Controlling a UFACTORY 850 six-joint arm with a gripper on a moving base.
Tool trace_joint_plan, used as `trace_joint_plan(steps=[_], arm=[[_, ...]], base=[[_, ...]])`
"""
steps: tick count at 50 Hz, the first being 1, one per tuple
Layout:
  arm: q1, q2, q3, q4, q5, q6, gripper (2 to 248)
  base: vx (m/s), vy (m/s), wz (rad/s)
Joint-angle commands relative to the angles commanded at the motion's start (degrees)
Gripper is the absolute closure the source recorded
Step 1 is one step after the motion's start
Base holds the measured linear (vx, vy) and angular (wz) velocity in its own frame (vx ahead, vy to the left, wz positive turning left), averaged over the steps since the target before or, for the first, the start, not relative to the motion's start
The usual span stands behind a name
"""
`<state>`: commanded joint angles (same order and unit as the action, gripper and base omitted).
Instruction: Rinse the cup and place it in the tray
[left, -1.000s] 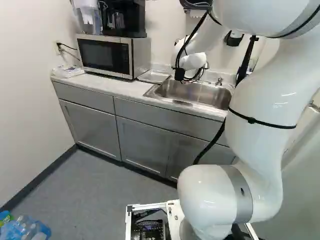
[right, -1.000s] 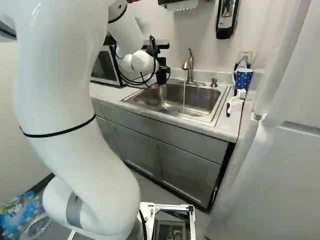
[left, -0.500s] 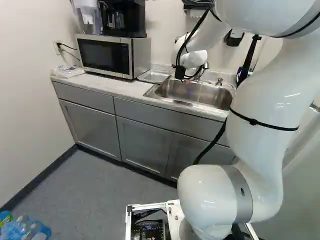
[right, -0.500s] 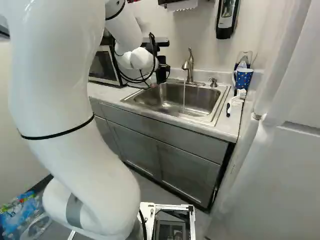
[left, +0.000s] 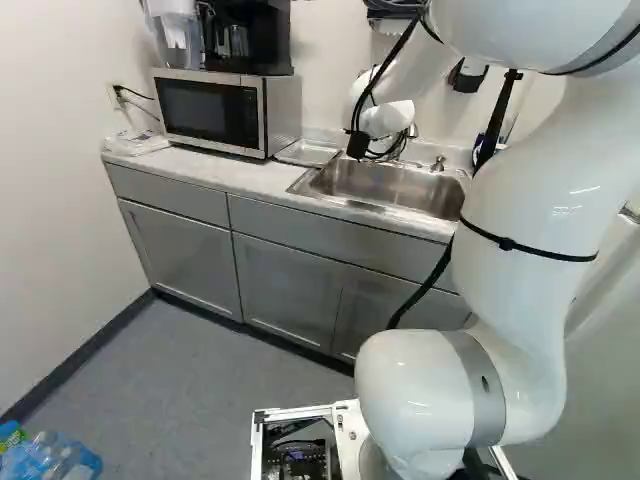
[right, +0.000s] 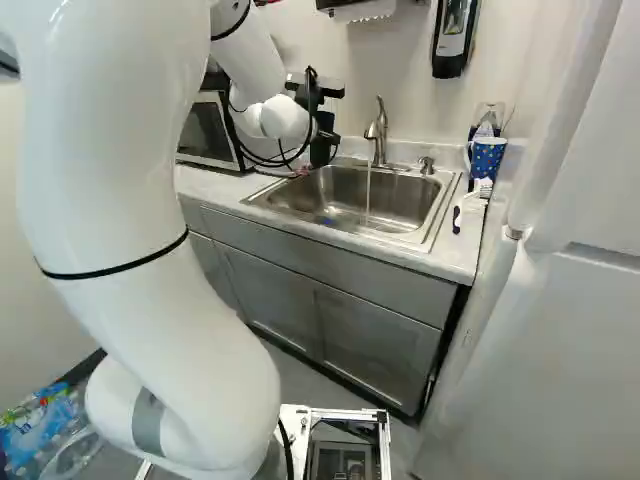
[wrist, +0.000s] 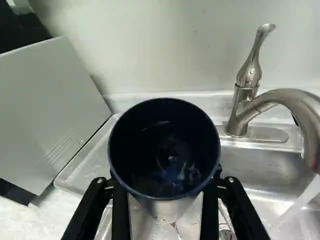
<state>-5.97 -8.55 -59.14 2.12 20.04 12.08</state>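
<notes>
**Cup clamped by its sides, tap running**

The gripper (right: 322, 150) has its fingers (wrist: 120, 215) clamped on the dark blue cup (wrist: 164, 145), one on each side below the rim. In the wrist view the cup's open mouth faces the camera, showing a dark, shiny inside. The cup is off the tray, held up near the left end of the sink (right: 432, 235); how high above it, I cannot tell.

The metal tray (left: 308, 152) lies on the counter (left: 220, 175) toward the back edge, between the microwave (left: 208, 112) and the sink's left edge. In the wrist view the cup hides part of it.

The faucet (wrist: 245, 110) rises from the sink's back rim, its spout over the basin, and a thin stream of water (right: 368, 195) falls from it, well to the right of the cup. A small soap pump (right: 427, 165) stands right of the faucet on the same rim.

At the counter's right end, toward the back, is a blue spotted mug (right: 487, 155), with a white-bristled brush (right: 470, 205) nearer the front, just beside the sink's right edge. A dark coffee maker (left: 250, 35) stands on top of the microwave.
</notes>
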Motion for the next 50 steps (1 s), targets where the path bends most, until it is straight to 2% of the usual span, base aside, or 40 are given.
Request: trace_joint_plan(steps=[50], arm=[[0.0, 0.0, 0.0, 0.0, 0.0, 30.15, 125]], base=[[0.0, 0.0, 0.0]])
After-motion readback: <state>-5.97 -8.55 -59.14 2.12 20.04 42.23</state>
